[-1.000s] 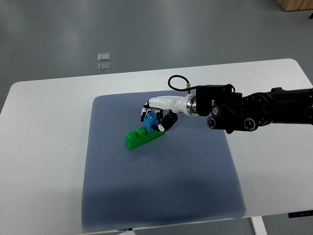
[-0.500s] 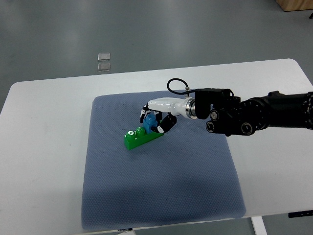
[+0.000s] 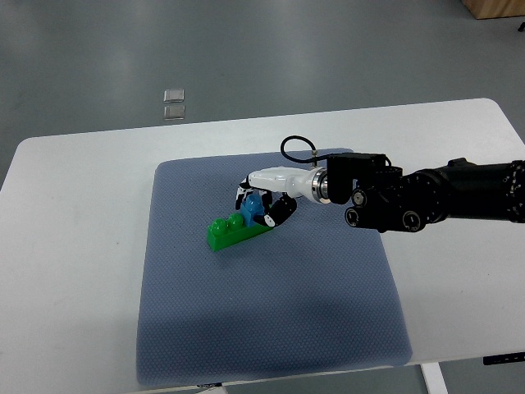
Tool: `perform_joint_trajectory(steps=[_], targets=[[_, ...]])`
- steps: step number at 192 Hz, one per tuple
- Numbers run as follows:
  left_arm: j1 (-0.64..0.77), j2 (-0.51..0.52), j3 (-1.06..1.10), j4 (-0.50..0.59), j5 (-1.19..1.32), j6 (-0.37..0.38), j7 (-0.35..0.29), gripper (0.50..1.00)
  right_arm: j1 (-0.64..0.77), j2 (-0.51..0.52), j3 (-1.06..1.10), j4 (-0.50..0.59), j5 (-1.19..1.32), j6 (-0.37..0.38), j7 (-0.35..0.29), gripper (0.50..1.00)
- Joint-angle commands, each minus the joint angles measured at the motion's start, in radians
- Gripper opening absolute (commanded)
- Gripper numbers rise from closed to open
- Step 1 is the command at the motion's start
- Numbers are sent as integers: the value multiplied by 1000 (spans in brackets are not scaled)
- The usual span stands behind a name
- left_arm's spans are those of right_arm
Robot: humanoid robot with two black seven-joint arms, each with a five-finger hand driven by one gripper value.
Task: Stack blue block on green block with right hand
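Note:
A long green block (image 3: 230, 233) lies on the blue-grey mat (image 3: 271, 328), tilted with its left end nearer me. A small blue block (image 3: 253, 205) sits on the green block's right end, held between the fingers of my right hand (image 3: 259, 205). The right arm comes in from the right edge, dark forearm and white hand. The fingers are curled around the blue block and leave most of it in view. I cannot tell if the blue block is fully seated on the green studs.
The mat lies on a white table (image 3: 74, 246). Two small clear squares (image 3: 174, 103) lie on the grey floor beyond the table's far edge. A wooden object (image 3: 496, 8) shows at the top right corner.
The right hand and the blue block have shifted slightly down over the green block's right end. The green block has moved little.

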Motion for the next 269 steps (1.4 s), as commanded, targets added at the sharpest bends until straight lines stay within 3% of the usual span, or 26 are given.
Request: perform_joint_trajectory(steps=[1, 45, 46, 56, 66, 67, 102, 134, 216, 269], targets=[[0, 0, -1, 1, 0, 0, 0, 1000, -4, 4, 0, -7, 0, -9, 0, 525], [0, 0, 0, 1, 0, 0, 0, 1000, -3, -2, 9, -5, 3, -4, 0, 541], [0, 0, 0, 1, 0, 0, 0, 1000, -1, -5, 9, -5, 4, -2, 0, 566], [0, 0, 0, 1, 0, 0, 0, 1000, -1, -8, 9, -5, 4, -1, 0, 613], [0, 0, 0, 1, 0, 0, 0, 1000, -1, -8, 9, -5, 4, -1, 0, 613], [0, 0, 0, 1, 0, 0, 0, 1000, 0, -10, 11, -1, 4, -1, 0, 690], [0, 0, 0, -1, 0, 0, 0, 1000, 8, -23, 12, 9, 6, 2, -2, 864], [0, 0, 0, 1, 0, 0, 0, 1000, 11, -31, 15, 10, 6, 22, 0, 891], [0, 0, 0, 1, 0, 0, 0, 1000, 77, -91, 81, 9, 21, 122, -5, 893], [0, 0, 0, -1, 0, 0, 0, 1000, 97, -137, 155, 1, 32, 133, -14, 901]])
